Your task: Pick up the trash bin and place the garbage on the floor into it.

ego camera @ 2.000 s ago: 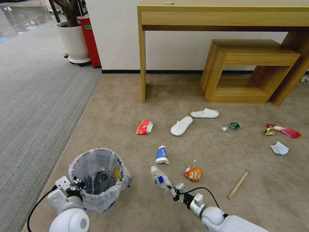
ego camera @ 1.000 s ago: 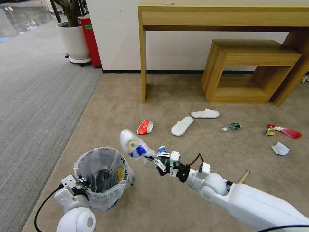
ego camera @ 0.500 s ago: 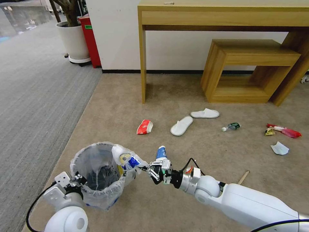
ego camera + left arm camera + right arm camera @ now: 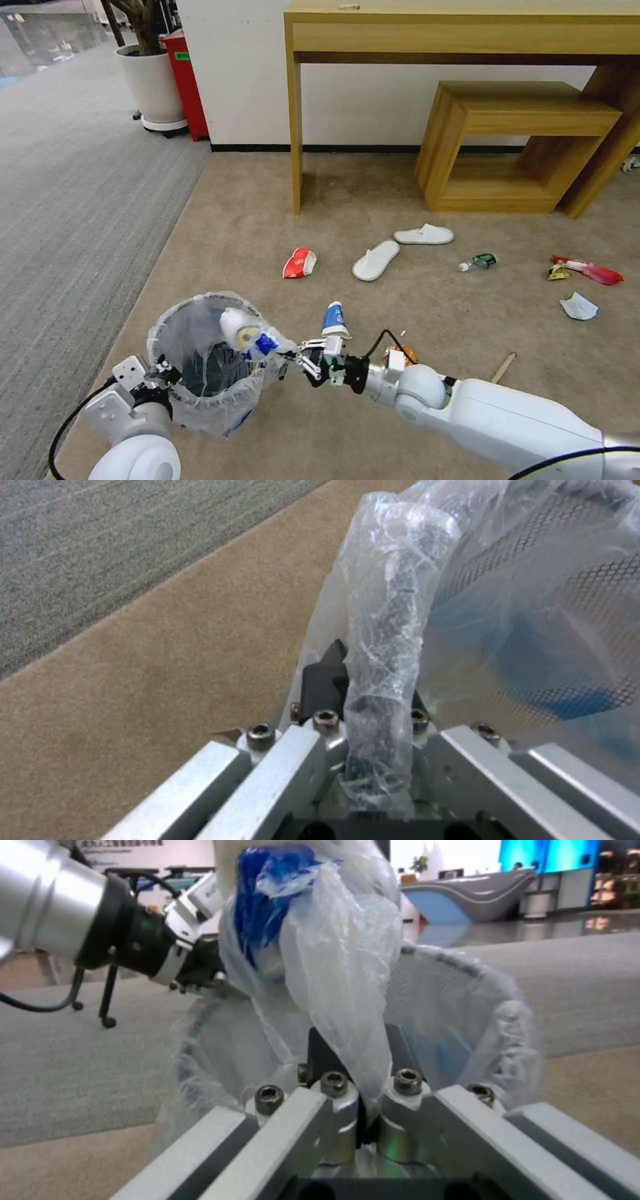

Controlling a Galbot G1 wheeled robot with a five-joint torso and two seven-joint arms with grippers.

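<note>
Office or lobby floor, staged with litter.

Grey striped carpet (image 4: 73, 200) meeting a beige carpet (image 4: 253, 200); white wall (image 4: 240, 73) with black skirting; wooden desk (image 4: 460, 33) and low wooden shelf (image 4: 520, 113); potted plant (image 4: 150, 73) on a wheeled base beside a red box (image 4: 187, 80); a reception counter (image 4: 467, 895) far off in the right wrist view.

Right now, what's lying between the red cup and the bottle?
In the head view, two white slippers lie between the red cup and the bottle.
</note>
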